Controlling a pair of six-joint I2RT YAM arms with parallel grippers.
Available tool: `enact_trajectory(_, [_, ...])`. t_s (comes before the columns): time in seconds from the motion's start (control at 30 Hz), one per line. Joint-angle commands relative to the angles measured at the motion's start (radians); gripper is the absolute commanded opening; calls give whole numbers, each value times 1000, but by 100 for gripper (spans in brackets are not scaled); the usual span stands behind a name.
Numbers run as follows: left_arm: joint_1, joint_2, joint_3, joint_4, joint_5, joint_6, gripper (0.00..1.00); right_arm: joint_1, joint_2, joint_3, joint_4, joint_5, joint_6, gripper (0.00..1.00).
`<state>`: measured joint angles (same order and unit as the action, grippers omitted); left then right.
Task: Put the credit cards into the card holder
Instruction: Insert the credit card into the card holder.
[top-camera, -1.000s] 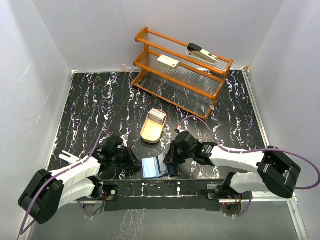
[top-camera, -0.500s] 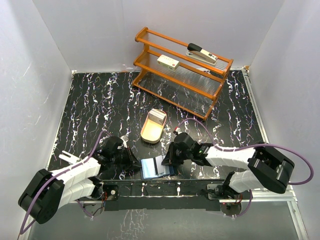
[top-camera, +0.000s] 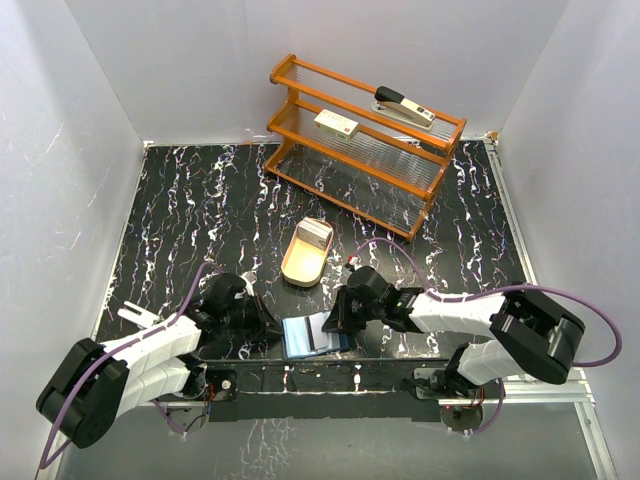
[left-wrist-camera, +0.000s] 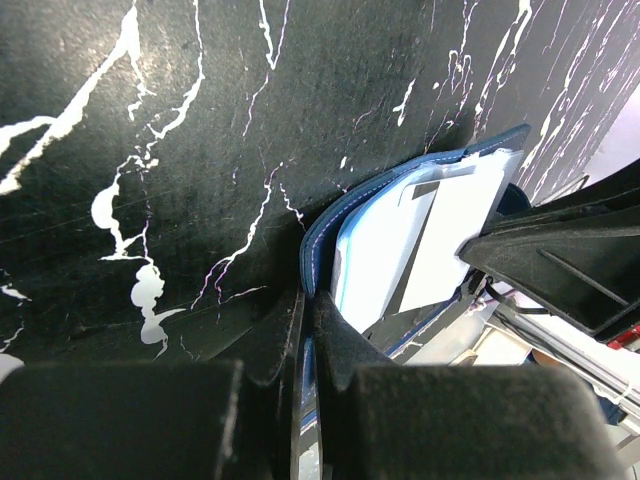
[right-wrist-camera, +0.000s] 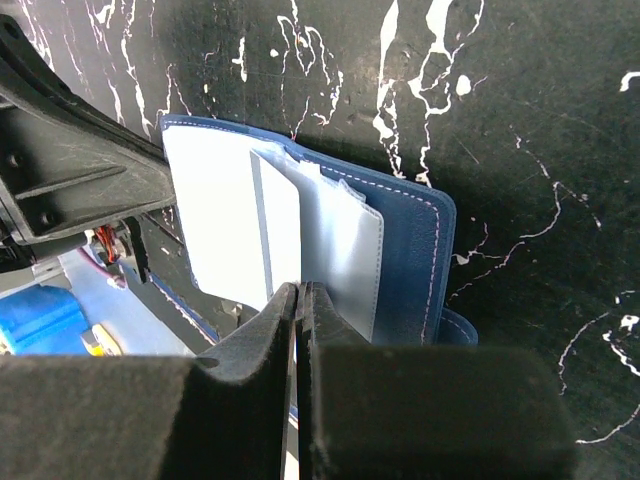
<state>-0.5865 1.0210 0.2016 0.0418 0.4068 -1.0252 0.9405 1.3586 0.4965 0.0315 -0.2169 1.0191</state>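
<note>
Top external: card holder (top-camera: 308, 336) lies open at the 6 o'clock edge of the table (top-camera: 200, 220).
Left gripper (left-wrist-camera: 305, 300): clenched on the holder's navy edge.
Right gripper (right-wrist-camera: 298, 292): pinching a credit card (right-wrist-camera: 283, 220) over the open holder.

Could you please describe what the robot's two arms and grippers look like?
Both arms, left arm and right arm, have white links and bulky black joints. A purple cable loops along each. The left gripper and right gripper are matte black and blocky.

No readable text, red label on cream box (top-camera: 336, 124) far beyond the right gripper (top-camera: 335, 322) too small to read, credit card (right-wrist-camera: 283, 228) at its fingertips unprinted.
</note>
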Motion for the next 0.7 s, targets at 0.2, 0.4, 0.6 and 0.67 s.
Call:
enact_trajectory(0.2, [-4,-8,-14,-39,-13,-7,0,13,33,28,10,18,-15,12])
enact_trajectory(0.4, [-4,-23,-20,-43,-16,-11,0,17,3,64,-87,72,-36,23])
enact_trajectory(0.6, [-4,-25,-21,-43,-14,-15,0,21,19,73,-71,53,-44,21])
enact_trajectory(0.67, [-5,-24,-19,-43,-14,-15,0,25,29,79,-66,48,-47,21])
